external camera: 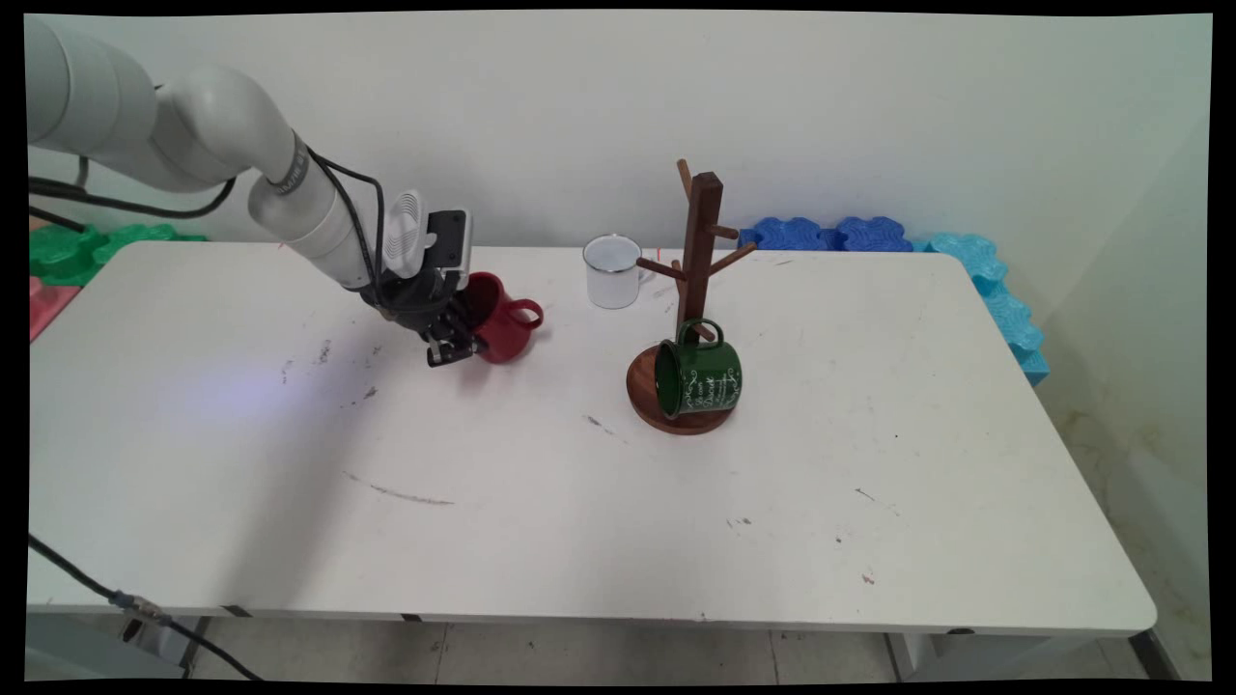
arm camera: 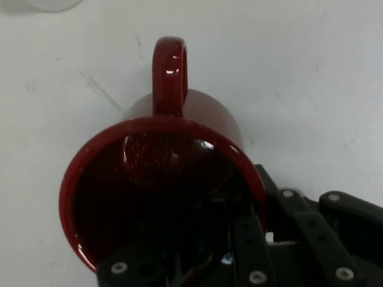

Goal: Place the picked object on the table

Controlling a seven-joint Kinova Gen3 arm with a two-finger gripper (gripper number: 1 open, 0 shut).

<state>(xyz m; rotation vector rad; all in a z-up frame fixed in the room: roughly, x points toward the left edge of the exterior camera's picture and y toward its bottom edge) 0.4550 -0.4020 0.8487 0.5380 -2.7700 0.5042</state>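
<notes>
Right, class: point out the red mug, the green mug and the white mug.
red mug [arm camera: 197,116]: hand view, on its outer wall beside the handle.
green mug [external camera: 713,375]: main view, on its lettered side.
white mug [external camera: 612,280]: main view, on its front wall.

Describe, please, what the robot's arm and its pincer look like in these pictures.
The arm is glossy white, built of rounded tubular links, with black cables hanging along it. A white ribbed disc sits at the wrist. The pincer is black, its linkage studded with silver screws.

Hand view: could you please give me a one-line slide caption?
Gripper clasping the rim of a tilted red mug, one finger inside, on the white table.
</notes>
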